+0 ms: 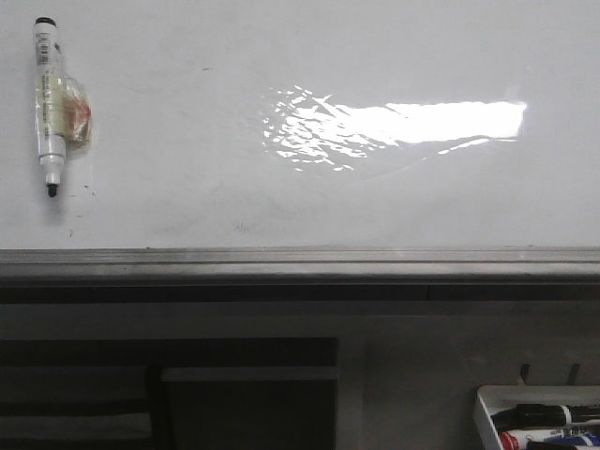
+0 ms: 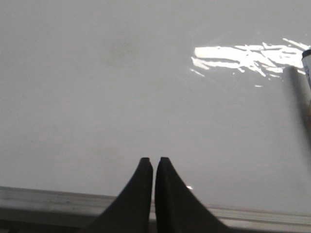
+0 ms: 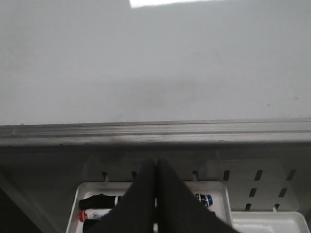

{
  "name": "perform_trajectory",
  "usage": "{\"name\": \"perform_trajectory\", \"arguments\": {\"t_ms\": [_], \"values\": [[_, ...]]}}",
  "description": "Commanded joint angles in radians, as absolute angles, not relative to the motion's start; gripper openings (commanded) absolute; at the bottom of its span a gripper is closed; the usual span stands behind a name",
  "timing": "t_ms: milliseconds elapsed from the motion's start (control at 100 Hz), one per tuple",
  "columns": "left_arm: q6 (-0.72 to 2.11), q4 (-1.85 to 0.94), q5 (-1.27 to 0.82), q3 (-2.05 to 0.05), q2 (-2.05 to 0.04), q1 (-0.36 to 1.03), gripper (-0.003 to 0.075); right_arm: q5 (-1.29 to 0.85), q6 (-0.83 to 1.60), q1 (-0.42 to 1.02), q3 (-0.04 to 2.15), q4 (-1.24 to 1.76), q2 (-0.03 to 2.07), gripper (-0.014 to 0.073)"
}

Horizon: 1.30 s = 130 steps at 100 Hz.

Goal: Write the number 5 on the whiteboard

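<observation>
The whiteboard (image 1: 281, 187) filled the upper part of the front view, glossy and bare of any digit; no number 5 had been drawn on it, only faint smudges and a bright reflection (image 1: 403, 122) right of centre; its grey lower rail (image 1: 300, 262) ran the full width beneath. A marker (image 1: 49, 108) was fixed to the board at the far left, its long axis upright, cap end up and black tip down, a taped patch on its barrel; a second set of markers (image 1: 548, 427) lay roughly crosswise in a small white tray (image 1: 483, 412) below the rail at the lower right. The left gripper (image 2: 153, 161) pointed at the board above the rail, its jaws pressed nearly together with only a hairline gap and nothing between them; the end of a marker (image 2: 306, 60) showed at the edge of its wrist view, off to one side of the fingers and well apart from them. The right gripper (image 3: 155, 165) was likewise closed and empty, hanging directly over the tray, with the red-capped and blue-banded markers near its fingers on both sides. By my judgement writing had not begun and a pen had first to be taken; the right arm was the nearer to one, the tray markers lying crosswise to its fingers, while the board-mounted marker lay toward the left arm's side.
</observation>
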<state>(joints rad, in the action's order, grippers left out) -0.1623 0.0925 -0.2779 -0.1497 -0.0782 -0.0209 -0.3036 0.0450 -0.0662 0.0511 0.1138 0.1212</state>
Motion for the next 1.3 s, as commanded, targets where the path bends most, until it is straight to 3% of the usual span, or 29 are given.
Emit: {"name": "perform_trajectory", "arguments": {"t_ms": [0, 300, 470, 760, 880, 1060, 1290], "values": [[-0.174, 0.101, -0.227, -0.245, -0.150, -0.025, -0.0020, -0.244, 0.049, -0.062, 0.135, 0.180, 0.216, -0.0061], [-0.174, 0.112, -0.168, -0.278, -0.213, -0.025, -0.0014, -0.206, 0.049, -0.062, 0.176, 0.274, 0.344, -0.0061], [-0.174, 0.114, -0.062, -0.278, -0.213, -0.025, 0.0159, -0.199, 0.049, -0.062, 0.176, 0.274, 0.350, -0.0061], [-0.174, 0.065, 0.035, -0.274, -0.277, -0.025, 0.0316, -0.192, 0.049, -0.062, 0.176, 0.274, 0.350, -0.0061], [-0.174, -0.020, 0.162, -0.274, -0.315, -0.025, 0.0314, -0.176, 0.049, -0.062, 0.176, 0.274, 0.350, -0.0061], [-0.174, 0.183, 0.264, -0.274, -0.432, -0.005, 0.0314, -0.160, 0.049, -0.062, 0.176, 0.274, 0.350, -0.0061], [-0.181, 0.197, 0.473, -0.274, -0.608, 0.220, 0.0316, -0.154, 0.049, -0.062, 0.176, 0.276, 0.350, -0.0061]]}}
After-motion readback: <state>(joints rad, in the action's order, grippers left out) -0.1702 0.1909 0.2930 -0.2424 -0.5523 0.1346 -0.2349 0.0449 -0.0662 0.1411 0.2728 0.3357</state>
